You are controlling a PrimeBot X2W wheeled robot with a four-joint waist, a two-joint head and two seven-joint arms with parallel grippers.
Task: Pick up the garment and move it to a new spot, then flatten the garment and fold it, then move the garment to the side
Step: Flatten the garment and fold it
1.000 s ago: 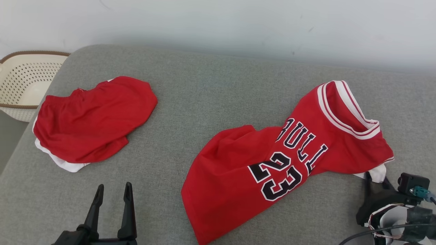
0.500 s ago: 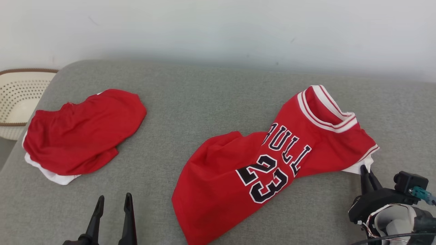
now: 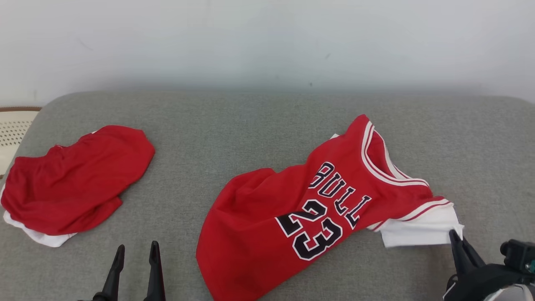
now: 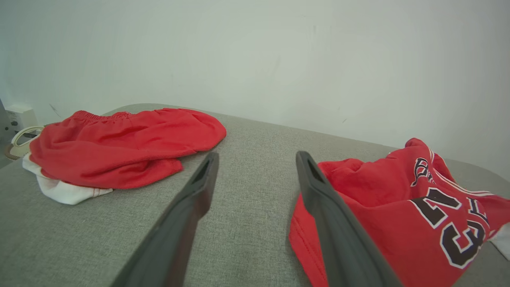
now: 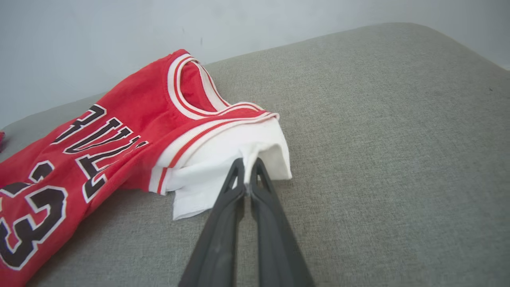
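Two red garments on one grey cushion (image 3: 250, 125). Toward the cushion's right half: a crumpled red jersey (image 3: 267, 217) lettered BULL and 23, striped neckline turned to the cushion's back edge. Pinches a white corner of that jersey near the cushion's front right, with the right claw (image 5: 248, 163) closed tight on the cloth. Holds the left claw (image 4: 255, 157) spread wide and empty over the cushion's front. Toward the cushion's left end: heaped red shorts (image 3: 75, 179) with white trim. Just past that end, a cream perforated basket (image 3: 10, 129).
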